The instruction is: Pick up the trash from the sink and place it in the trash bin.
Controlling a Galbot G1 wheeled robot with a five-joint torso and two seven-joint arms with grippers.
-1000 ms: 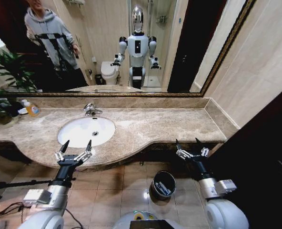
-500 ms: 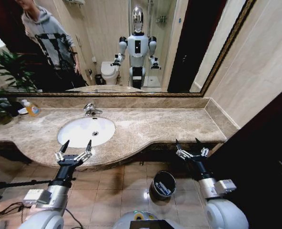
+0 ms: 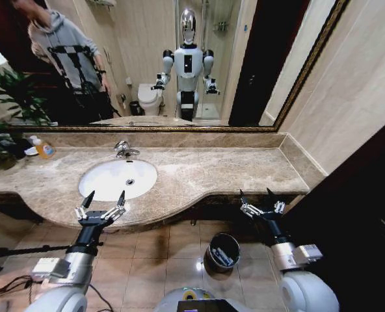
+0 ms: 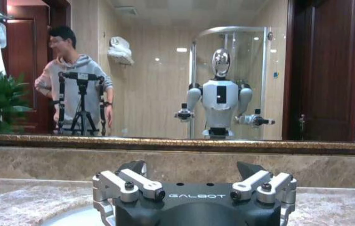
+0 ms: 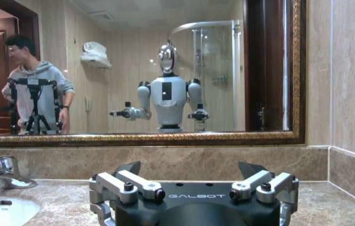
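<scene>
Both claws, left claw and right claw, hang spread and empty; light small trash below-left of the right claw already sits in the trash bin, needing only pinches.

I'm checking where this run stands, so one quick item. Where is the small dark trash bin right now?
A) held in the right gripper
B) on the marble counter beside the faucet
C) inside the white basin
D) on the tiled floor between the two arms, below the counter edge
D: the head view shows the trash bin standing on the floor tiles, below the counter, between the open left gripper and open right gripper.
</scene>
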